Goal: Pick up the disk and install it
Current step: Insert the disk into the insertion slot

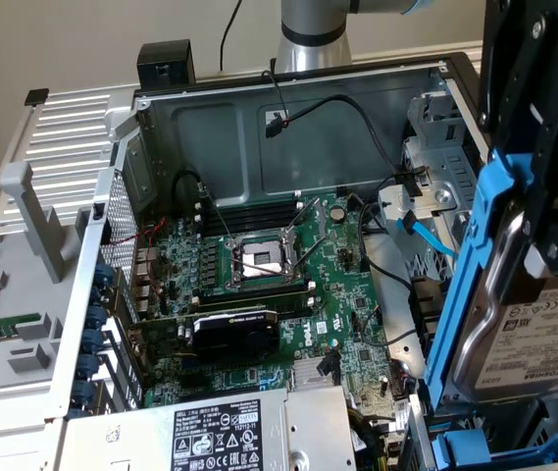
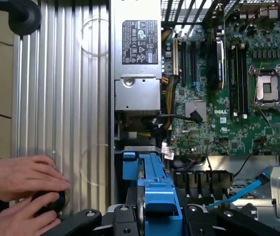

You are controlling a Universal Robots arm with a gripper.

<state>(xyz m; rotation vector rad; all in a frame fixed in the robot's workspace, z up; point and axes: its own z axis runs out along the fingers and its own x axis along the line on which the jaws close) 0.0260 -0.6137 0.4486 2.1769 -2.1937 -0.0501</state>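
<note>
Disk [image 1: 538, 339] hangs clamped on edge in the gripper [image 1: 545, 250], directly beneath it, long axis steeply upright, above the drive bay [image 1: 480, 446] along the computer case's [image 1: 210, 128] edge at the exterior view's right.

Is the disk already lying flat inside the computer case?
No, the disk stands nearly upright in its blue frame, clamped by the gripper at the exterior view's right.

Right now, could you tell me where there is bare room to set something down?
The ribbed silver panel beside the power supply is bare, apart from a person's hands at one end. The motherboard is crowded with parts and cables.
</note>
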